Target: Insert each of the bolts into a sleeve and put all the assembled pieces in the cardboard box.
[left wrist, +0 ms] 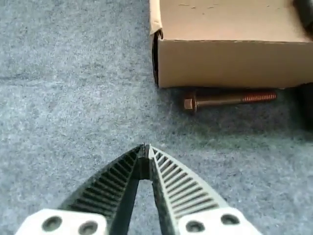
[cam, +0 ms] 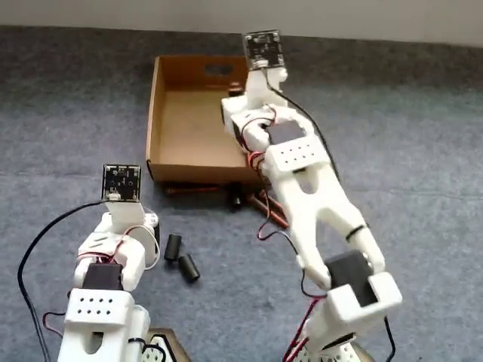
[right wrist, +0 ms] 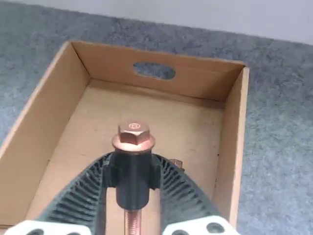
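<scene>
Your right arm (cam: 302, 173) stretches forward over the cardboard box (right wrist: 161, 90). The right gripper (right wrist: 133, 166) is clamped on a black sleeve (right wrist: 133, 183) with a copper bolt (right wrist: 134, 137) through it, held above the box floor. Your left arm (cam: 113, 249) sits folded low, and the left gripper (left wrist: 145, 149) has its fingers pressed together on nothing, pointing toward a loose bolt (left wrist: 230, 99) on the grey carpet (left wrist: 73, 73) just beside the box's outer wall. Two more sleeves (cam: 174, 247) lie near that arm.

Copper bolt (right wrist: 133, 138) seated in black sleeve (right wrist: 132, 178), held over open cardboard box (right wrist: 230, 147). Second bolt (left wrist: 227, 99) lies flat beside box wall. Spare sleeve (cam: 174, 247) and another sleeve (cam: 189, 268) lie together on worktop (cam: 75, 113).
</scene>
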